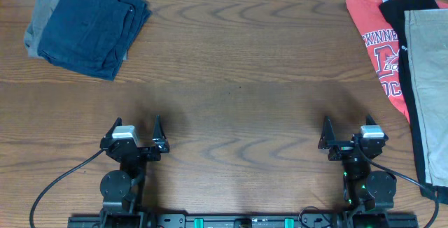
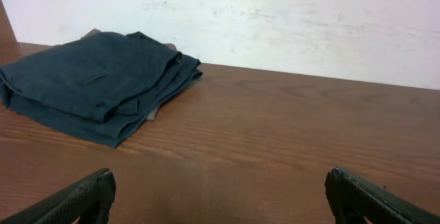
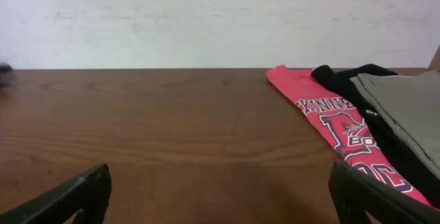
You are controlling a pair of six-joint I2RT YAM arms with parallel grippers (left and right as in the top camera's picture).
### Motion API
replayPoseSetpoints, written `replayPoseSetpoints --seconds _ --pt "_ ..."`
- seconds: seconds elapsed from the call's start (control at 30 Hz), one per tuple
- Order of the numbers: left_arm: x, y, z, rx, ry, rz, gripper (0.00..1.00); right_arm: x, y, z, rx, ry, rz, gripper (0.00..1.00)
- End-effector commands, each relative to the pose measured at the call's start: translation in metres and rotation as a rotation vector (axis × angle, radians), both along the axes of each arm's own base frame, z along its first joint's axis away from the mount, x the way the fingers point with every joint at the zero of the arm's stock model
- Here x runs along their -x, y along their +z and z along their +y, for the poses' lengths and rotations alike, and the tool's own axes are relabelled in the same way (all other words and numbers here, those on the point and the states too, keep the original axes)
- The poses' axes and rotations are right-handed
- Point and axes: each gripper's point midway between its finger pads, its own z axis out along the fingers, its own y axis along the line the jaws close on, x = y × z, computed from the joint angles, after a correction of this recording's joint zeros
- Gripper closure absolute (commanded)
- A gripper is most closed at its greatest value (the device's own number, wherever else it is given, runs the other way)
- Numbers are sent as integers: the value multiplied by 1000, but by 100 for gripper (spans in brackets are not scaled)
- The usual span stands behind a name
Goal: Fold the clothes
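Note:
Tan khaki trousers point(image 1: 430, 67) lie at the right edge of the table, on top of black trousers point(image 1: 409, 4) and a red white-printed T-shirt point(image 1: 378, 46). They also show at the right of the right wrist view: khaki point(image 3: 409, 104), black point(image 3: 344, 80), red shirt point(image 3: 330, 114). A folded navy garment point(image 1: 91, 25) sits on a grey one point(image 1: 42, 22) at the far left corner, and shows in the left wrist view point(image 2: 96, 80). My left gripper point(image 1: 133, 131) point(image 2: 216, 196) and right gripper point(image 1: 348, 133) point(image 3: 220, 193) are open and empty near the front edge.
The wooden table point(image 1: 238, 81) spans the view. A white wall point(image 2: 289, 18) stands behind its far edge. Black cables point(image 1: 63, 179) run from both grippers at the front.

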Motion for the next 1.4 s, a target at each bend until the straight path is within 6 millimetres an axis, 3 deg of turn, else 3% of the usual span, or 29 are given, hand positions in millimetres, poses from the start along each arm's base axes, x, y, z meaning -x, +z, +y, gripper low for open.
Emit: replayPoseSetpoints --seconds 0.0,0.93,1.1,1.2,1.27,1.33,1.37 --pt "1 -17 6 -19 32 49 2 0 -1 1 11 6 1 1" --pt "1 -17 6 -19 32 49 2 0 -1 1 11 6 1 1" --pt "1 -17 6 -19 32 49 2 0 8 4 6 23 -34 1" --pt "1 -17 6 -19 32 50 2 5 8 39 -147 220 -13 1" --pt "1 -17 6 -19 32 49 2 19 8 74 -309 430 44 1" --pt "1 -17 6 -19 32 49 2 45 9 111 -506 672 162 1" --pt "1 -17 6 -19 32 49 2 50 9 116 -533 702 183 1"
